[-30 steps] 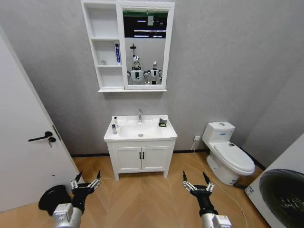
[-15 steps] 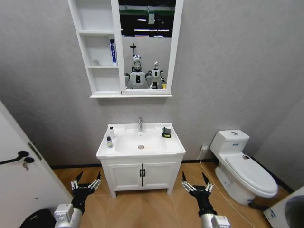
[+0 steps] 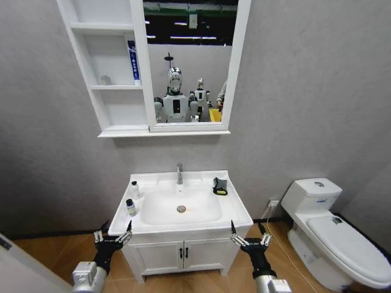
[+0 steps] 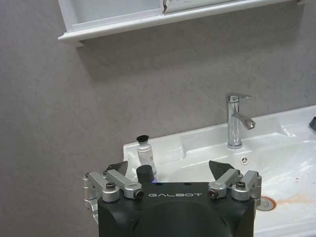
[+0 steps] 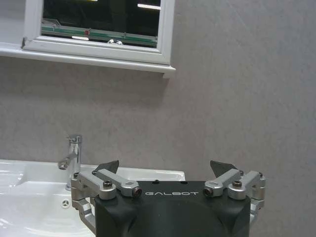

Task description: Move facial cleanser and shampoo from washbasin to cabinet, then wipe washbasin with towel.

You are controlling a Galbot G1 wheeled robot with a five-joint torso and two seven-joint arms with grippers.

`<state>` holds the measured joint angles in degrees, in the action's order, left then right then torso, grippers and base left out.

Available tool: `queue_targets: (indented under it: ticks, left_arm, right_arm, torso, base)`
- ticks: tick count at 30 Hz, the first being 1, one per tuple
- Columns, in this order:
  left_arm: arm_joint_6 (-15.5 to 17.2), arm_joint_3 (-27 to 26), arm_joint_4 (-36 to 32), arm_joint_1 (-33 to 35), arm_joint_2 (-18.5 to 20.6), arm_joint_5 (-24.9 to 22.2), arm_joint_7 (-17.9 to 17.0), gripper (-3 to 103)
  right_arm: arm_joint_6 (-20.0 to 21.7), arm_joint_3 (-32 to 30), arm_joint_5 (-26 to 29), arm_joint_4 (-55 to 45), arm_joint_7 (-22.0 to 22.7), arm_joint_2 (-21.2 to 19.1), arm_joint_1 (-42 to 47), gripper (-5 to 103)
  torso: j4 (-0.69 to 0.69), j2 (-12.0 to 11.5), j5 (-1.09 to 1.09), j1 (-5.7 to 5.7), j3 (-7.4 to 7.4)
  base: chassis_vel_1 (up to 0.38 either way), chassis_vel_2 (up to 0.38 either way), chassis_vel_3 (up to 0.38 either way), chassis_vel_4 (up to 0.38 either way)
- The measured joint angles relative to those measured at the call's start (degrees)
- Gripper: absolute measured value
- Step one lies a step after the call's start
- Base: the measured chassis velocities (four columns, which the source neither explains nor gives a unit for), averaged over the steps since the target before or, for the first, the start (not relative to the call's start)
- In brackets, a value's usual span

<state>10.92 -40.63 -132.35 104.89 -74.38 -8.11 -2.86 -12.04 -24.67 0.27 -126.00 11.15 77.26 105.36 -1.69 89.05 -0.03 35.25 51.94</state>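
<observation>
A: Where is the white rectangular ceramic washbasin (image 3: 235, 210) seen?

B: It is seen in the lower middle of the head view, topped by a chrome faucet (image 3: 179, 174) at the back rim, with a metal drain (image 3: 181, 209) in the oval bowl. It is mounted on a white two-door vanity (image 3: 183, 256).

A: And the things on it?

B: Two small white bottles with dark caps are placed on the left ledge: one (image 3: 135, 190) nearer the wall, one (image 3: 131, 207) nearer the front edge. The small bundle of black cloth with a yellow edge, the towel (image 3: 220, 186), is laid on the right ledge, just beside the bowl.

A: What is shown above?

B: The white wall-mounted cabinet (image 3: 85, 73) is seen in the upper left of the frame, with open shelves on its left and a tall framed mirror (image 3: 189, 61) on its right. A blue and white tube (image 3: 132, 62) is stood upright on a middle shelf, against the mirror frame.

A: How are the tools held?

B: The left gripper (image 3: 111, 237) is held at the lower left, just before the basin's front left corner, with fingers spread and nothing grasped. The right gripper (image 3: 248, 239) is held at the lower right, near the front right corner, likewise spread and empty. A white toilet (image 3: 333, 232) is seen at the right edge.
</observation>
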Motion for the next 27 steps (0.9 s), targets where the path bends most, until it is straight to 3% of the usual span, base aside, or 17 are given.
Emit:
queue_targets:
  ticks: [3, 12, 17, 27]
  left_arm:
    - [0.0, -0.1, 1.7, -1.2, 0.6, 0.5, 0.0, 92]
    - [0.6, 2.6, 7.8, -5.2, 2.7, -0.3, 0.0, 92]
    - [2.0, 5.9, 14.5, -12.3, 7.8, -5.2, -0.9, 92]
    - [3.3, 9.7, 22.0, -21.1, 10.8, -10.0, -4.5, 92]
  right_arm:
    - [0.2, 1.5, 0.5, 0.7, -0.5, -1.0, -0.7, 100]
    - [0.2, 1.9, 0.3, 2.6, -0.4, -0.6, -0.5, 100]
    - [0.9, 1.5, 1.6, 3.8, 0.0, -1.4, -1.5, 100]
    - [1.1, 0.8, 2.3, 5.6, 0.8, -1.6, -2.6, 100]
  torso:
    - [0.07, 0.0, 0.05, -0.06, -0.01]
    - [0.05, 0.0, 0.03, -0.04, -0.01]
    - [0.04, 0.0, 0.03, 0.02, 0.01]
    - [0.05, 0.0, 0.03, 0.01, 0.01]
  base:
    - [0.036, -0.026, -0.064, 0.013]
    - [0.033, -0.010, -0.006, 0.032]
    - [0.000, 0.000, 0.000, 0.000]
    - [0.000, 0.000, 0.000, 0.000]
